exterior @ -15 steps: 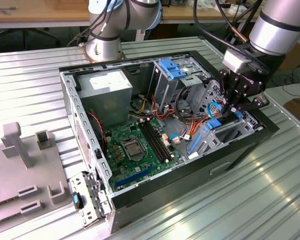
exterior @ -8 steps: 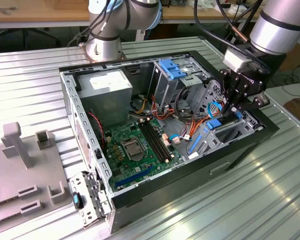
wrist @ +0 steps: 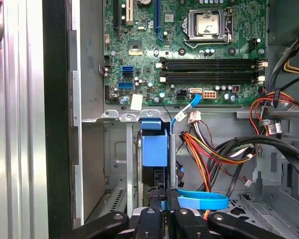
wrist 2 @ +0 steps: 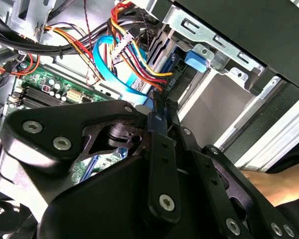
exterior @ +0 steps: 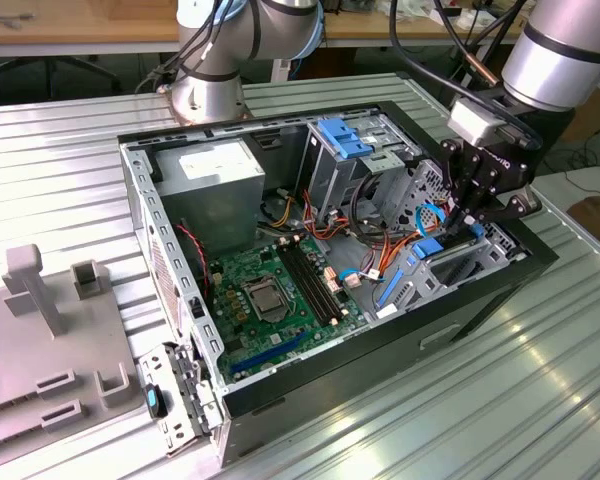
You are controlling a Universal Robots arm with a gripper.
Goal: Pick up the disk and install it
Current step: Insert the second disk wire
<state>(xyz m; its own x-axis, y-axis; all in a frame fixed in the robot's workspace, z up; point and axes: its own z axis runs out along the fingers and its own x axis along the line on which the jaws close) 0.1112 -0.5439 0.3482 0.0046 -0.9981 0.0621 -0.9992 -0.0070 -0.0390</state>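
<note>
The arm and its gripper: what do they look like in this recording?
The arm is made of silver-grey tube segments with a black band at the joint, and black cables run alongside it. A small white box sits at the wrist. The gripper is matte black, built of bolted linkage bars with silver screw heads, and it ends in narrow black fingers.

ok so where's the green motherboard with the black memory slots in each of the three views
Exterior view: the green motherboard lies flat on the open case's floor, mid-picture.
Second wrist view: a strip of it shows beside the red and yellow wires.
First wrist view: it lies beyond the blue drive carrier.
Shared landmark: the blue flat cable.
</note>
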